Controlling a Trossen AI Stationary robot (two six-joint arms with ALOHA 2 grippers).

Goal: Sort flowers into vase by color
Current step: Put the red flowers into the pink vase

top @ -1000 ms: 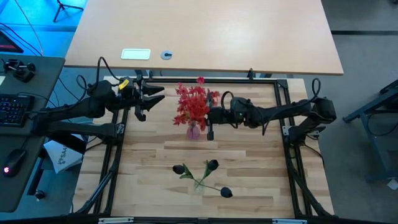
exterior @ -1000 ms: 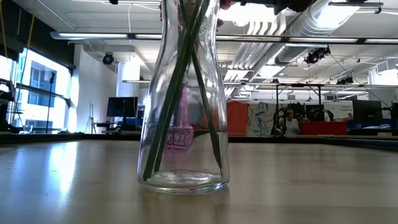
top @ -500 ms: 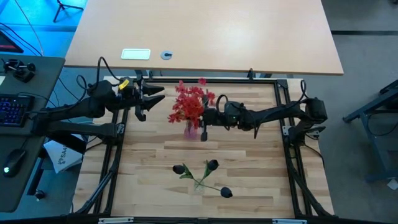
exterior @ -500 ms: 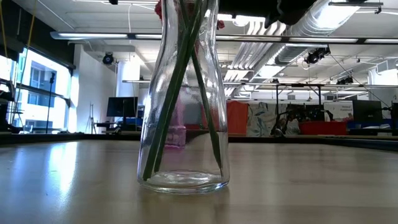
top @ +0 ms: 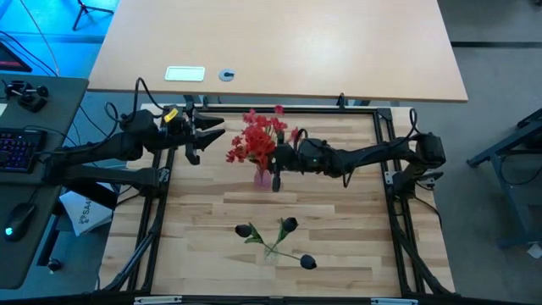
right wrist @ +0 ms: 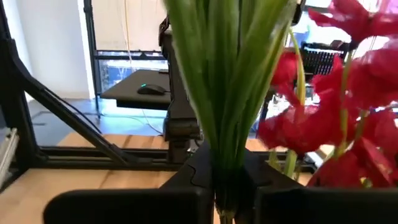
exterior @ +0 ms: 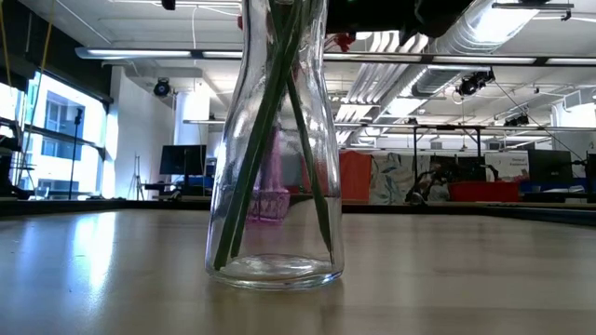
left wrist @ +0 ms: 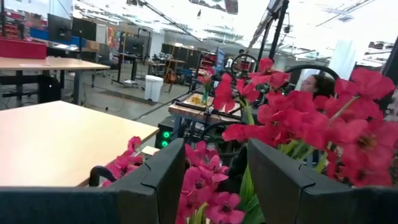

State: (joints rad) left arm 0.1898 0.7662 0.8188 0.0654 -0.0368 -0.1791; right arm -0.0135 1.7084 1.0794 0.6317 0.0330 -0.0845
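High view: my right gripper [top: 277, 169] at pink vase [top: 263, 179], red flowers [top: 258, 140] standing in it; my left gripper [top: 206, 134] waits apart, jaws spread; dark blooms [top: 288, 225] in clear vase [top: 271, 252] nearer front edge.
Low view: clear vase close up, green stalks [exterior: 270, 121] crossing inside; pink vase behind.
Right wrist view: my jaws clamped on red flowers' stalks, blossoms beside.
Left wrist view: red flowers just beyond my parted fingers [left wrist: 163, 180].

Both arms are dark, almost black, made of rounded segments with black cables looping along them. The left arm [top: 102, 151] has a small yellow mark near its claw [top: 212, 134]. The claw fingers [left wrist: 163, 180] are matte, thick and angular.
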